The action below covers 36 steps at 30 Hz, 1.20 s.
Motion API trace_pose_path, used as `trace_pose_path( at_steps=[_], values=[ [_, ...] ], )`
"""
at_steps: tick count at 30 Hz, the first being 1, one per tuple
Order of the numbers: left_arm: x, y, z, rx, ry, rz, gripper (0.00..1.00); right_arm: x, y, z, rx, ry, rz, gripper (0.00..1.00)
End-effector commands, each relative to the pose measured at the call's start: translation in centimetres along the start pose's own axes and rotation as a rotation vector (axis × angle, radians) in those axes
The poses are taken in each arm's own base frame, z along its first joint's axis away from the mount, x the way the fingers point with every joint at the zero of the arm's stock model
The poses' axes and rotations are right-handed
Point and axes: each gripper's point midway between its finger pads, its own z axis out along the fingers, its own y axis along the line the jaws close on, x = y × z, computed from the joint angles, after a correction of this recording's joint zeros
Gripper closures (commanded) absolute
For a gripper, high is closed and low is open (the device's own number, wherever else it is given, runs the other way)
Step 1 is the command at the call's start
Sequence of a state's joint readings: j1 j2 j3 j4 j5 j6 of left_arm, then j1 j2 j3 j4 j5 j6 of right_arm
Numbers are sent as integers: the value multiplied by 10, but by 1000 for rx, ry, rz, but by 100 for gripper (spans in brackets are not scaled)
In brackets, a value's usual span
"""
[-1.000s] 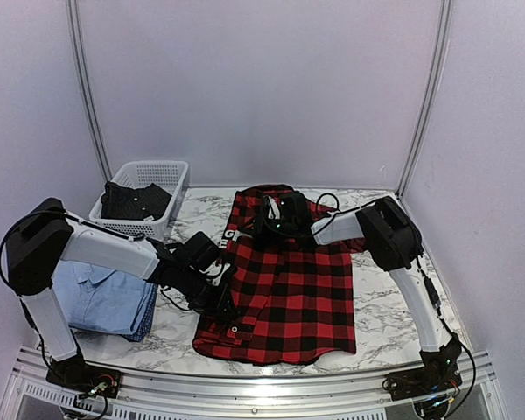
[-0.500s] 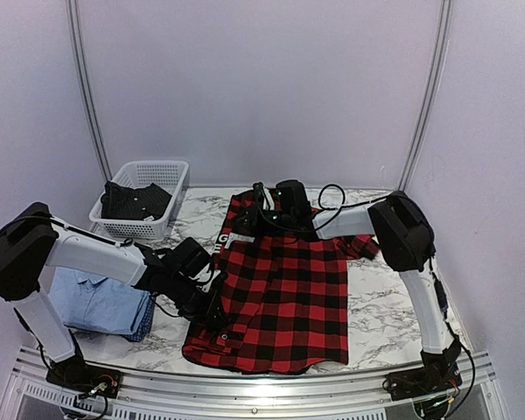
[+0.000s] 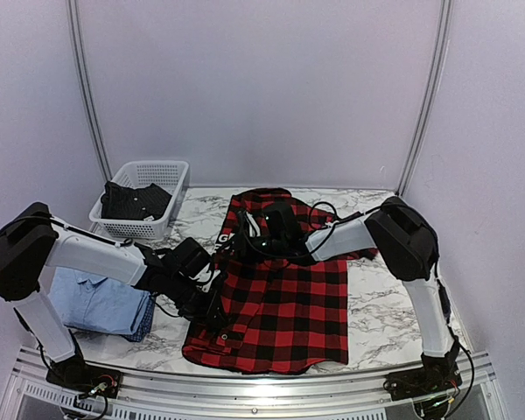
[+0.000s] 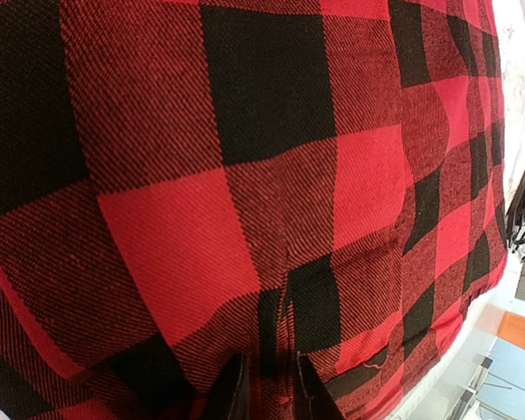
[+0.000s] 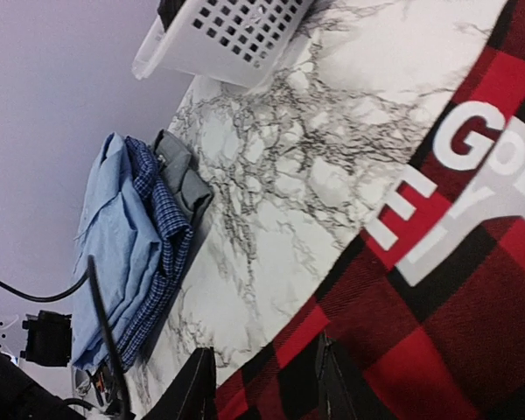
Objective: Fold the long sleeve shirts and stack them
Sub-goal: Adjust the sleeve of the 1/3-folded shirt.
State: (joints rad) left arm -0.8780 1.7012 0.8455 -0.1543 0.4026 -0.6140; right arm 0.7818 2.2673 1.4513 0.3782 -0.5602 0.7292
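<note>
In the top view the left gripper point(image 3: 215, 306) sits dark on the flannel shirt point(image 3: 289, 306), and we cannot make out how its jaws stand. The left wrist view shows only the fingertips point(image 4: 232, 392) at its bottom edge, with a ridge of cloth pinched between them. The right gripper point(image 5: 262, 350) does not grip the cloth. The white lettering point(image 5: 469, 138) runs off the frame and is only partly readable. The left arm point(image 3: 101, 249) hides part of the light blue shirt point(image 3: 92, 302). The right wrist view crops the white mesh basket point(image 5: 236, 35), and we cannot identify its dark contents point(image 3: 136, 201).
</note>
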Motion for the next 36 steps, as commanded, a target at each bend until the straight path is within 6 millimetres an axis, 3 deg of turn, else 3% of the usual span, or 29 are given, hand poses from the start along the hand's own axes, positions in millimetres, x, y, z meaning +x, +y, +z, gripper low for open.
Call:
trace_pose_path(
  at_steps=[1,7,14,19,23,26,32,36],
  values=[
    [36,27,2,-91,112,-54,80,-21,-31,-6,28,-51,24,64],
    [39,30,3,-100,114,-60,80,-31,-69,-22,68,-80,72,64],
    [39,31,6,-102,123,-62,80,-36,-62,-44,66,-98,50,62],
    [37,30,6,-100,122,-61,80,-17,-55,-64,77,-90,54,62],
    [36,29,8,-101,124,-60,80,2,-71,-75,127,-79,80,62],
    [34,28,9,-99,125,-60,80,6,-79,-79,131,-82,102,62],
    [26,22,5,-97,103,-45,79,-19,-69,-101,189,-119,39,62],
    [15,16,-2,-101,71,-16,77,-45,-62,-140,287,-180,-5,61]
  ],
)
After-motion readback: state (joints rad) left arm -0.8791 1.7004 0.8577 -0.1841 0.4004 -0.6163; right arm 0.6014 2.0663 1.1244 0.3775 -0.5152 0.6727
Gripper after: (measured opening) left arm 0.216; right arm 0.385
